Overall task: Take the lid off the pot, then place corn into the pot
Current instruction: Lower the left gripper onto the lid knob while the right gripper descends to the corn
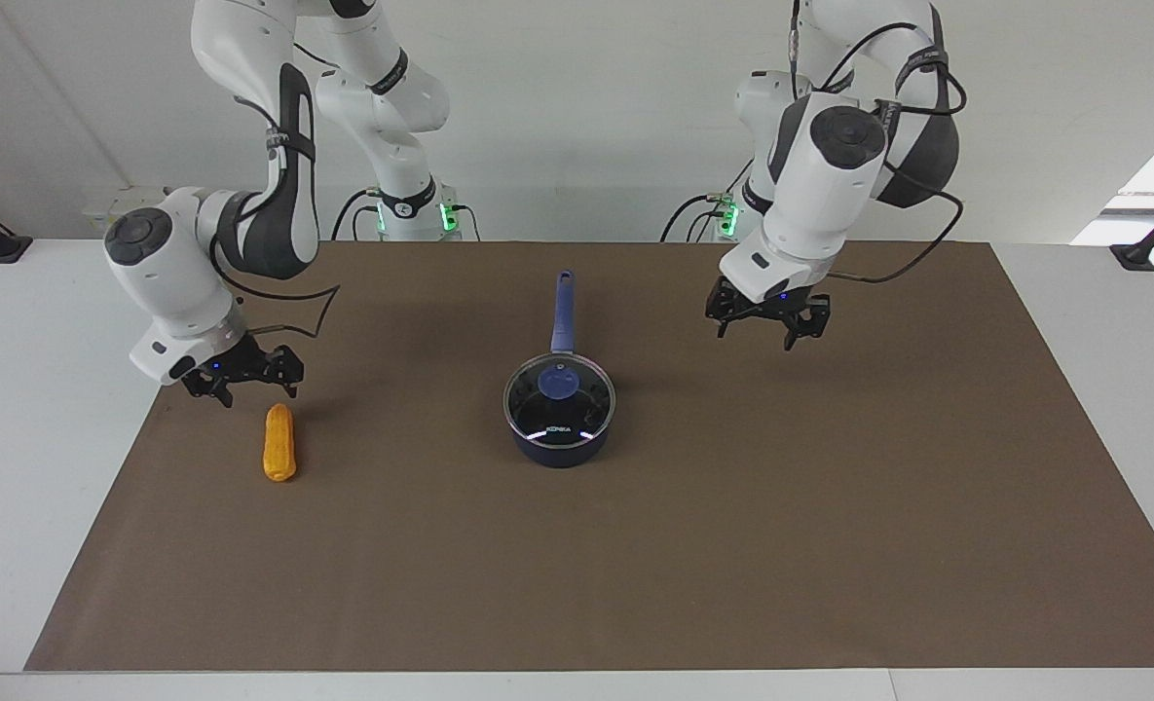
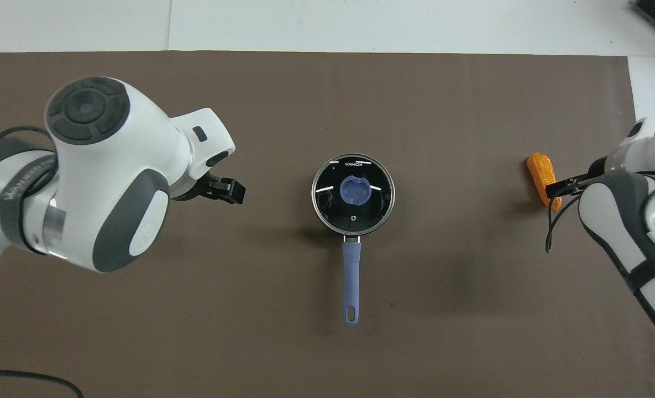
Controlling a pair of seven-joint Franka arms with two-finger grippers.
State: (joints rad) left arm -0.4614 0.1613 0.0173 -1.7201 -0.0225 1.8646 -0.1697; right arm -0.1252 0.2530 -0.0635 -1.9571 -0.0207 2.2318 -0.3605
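mid-worktop: pot (image 1: 559,428), lid (image 1: 559,394) seated on it, handle toward robots' edge. left gripper (image 1: 769,320) raised, jaws spread, empty, nearer lid. right gripper (image 1: 238,374) spread, empty, hovering beside corn (image 1: 279,443) near right arm's edge; cob's long axis runs toward robots.

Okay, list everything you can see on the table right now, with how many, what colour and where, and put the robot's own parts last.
pot: one, dark navy with a long blue handle pointing toward the robots, mid-mat.
lid: one, clear glass with a blue knob, sitting on the pot.
corn: one, orange-yellow, lying toward the right arm's end of the table.
mat: one, brown, covering most of the white table.
left gripper: one, black, open, raised over bare mat.
right gripper: one, black, open, low beside the corn.
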